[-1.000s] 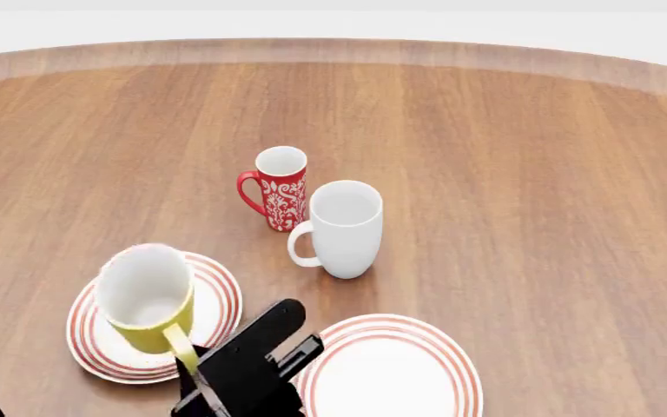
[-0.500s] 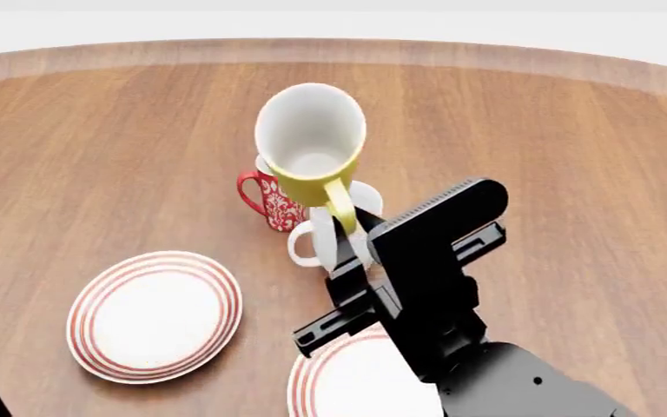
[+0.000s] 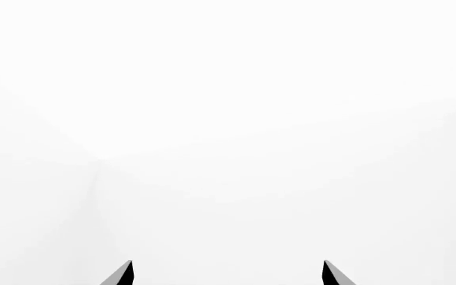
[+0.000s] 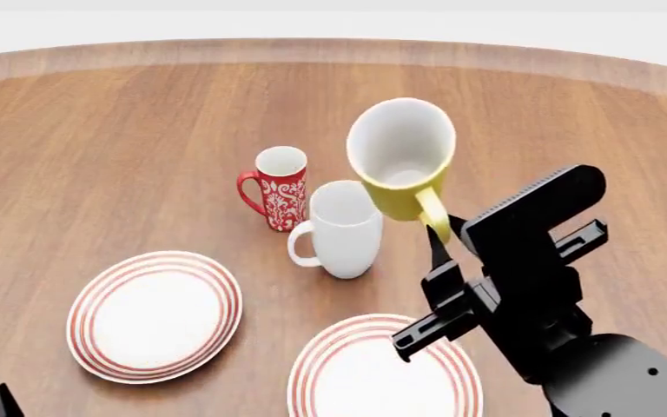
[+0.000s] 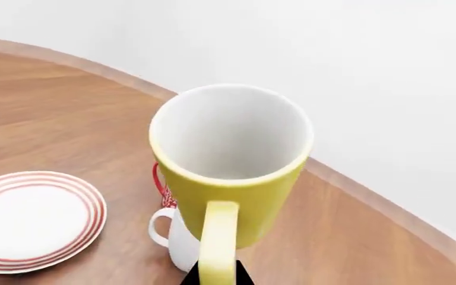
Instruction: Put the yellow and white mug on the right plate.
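In the head view we are seeing the right gripper (image 4: 440, 233) at the centre right of the frame, its fingers clamping on the yellow handle of the yellow mug (image 4: 401, 161). The mug is hanging in the air in the upper middle of the frame, tilted so that its white inside is facing the camera, and it is not touching the table (image 4: 102, 130). The right plate (image 4: 382, 369) is lying at the lower centre, partly covered by the black arm, and the mug is sitting well above it in the frame, not on it.

The left plate (image 4: 154, 314) is lying bare at the lower left. The white mug (image 4: 340, 229) is standing upright in the middle, just left of the yellow mug, and the red mug (image 4: 275, 188) is standing just beside it, up and to the left.

In the right wrist view we are looking into the yellow mug (image 5: 230, 163) at the centre, with a plate (image 5: 31, 219) at the lower left.

In the left wrist view we are seeing only two dark fingertips (image 3: 122, 275) of the left gripper (image 3: 228, 274), standing apart against plain white.
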